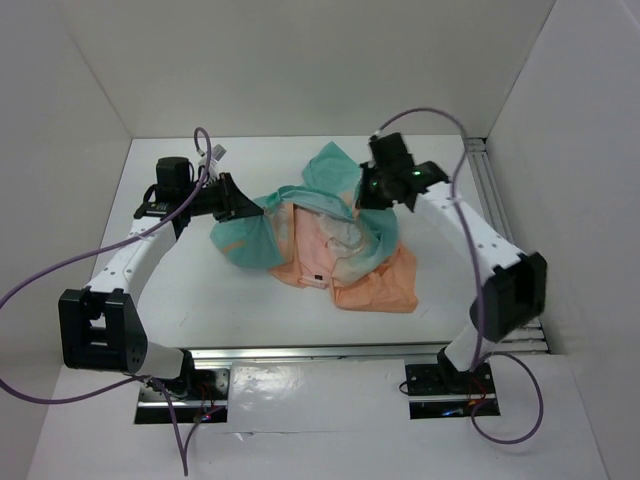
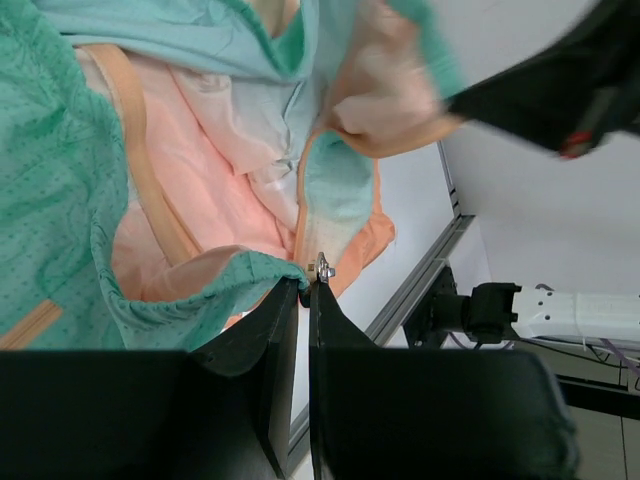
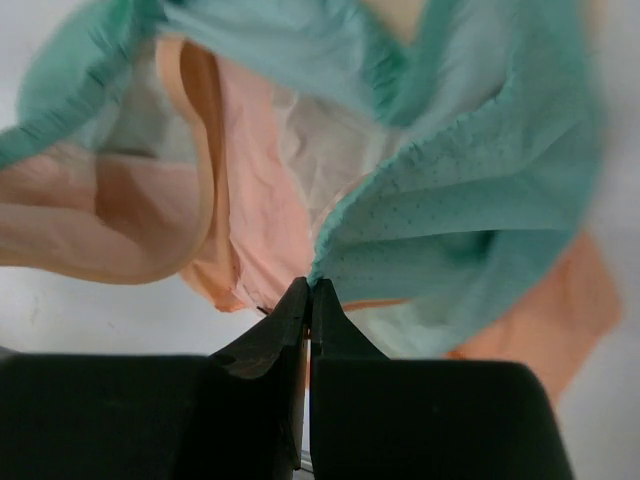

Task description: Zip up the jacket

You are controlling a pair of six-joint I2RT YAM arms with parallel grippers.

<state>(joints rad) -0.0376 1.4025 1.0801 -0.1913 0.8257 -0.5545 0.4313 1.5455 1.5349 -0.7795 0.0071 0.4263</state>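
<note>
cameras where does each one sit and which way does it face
Top external: above and behind the bases, looking down on the table and jacket; both arms show, left gripper and right gripper on the fabric.
Left wrist: on the left arm, looking past its own fingers at the jacket; the right arm behind.
Right wrist: likewise on the right arm, its fingers pinching teal fabric.
Shared: the jacket, in all three.

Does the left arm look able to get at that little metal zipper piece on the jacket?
Probably yes: the metal piece sits right at the tips of the left gripper, nothing between, though its jaws are pinched on the jacket edge.
</note>
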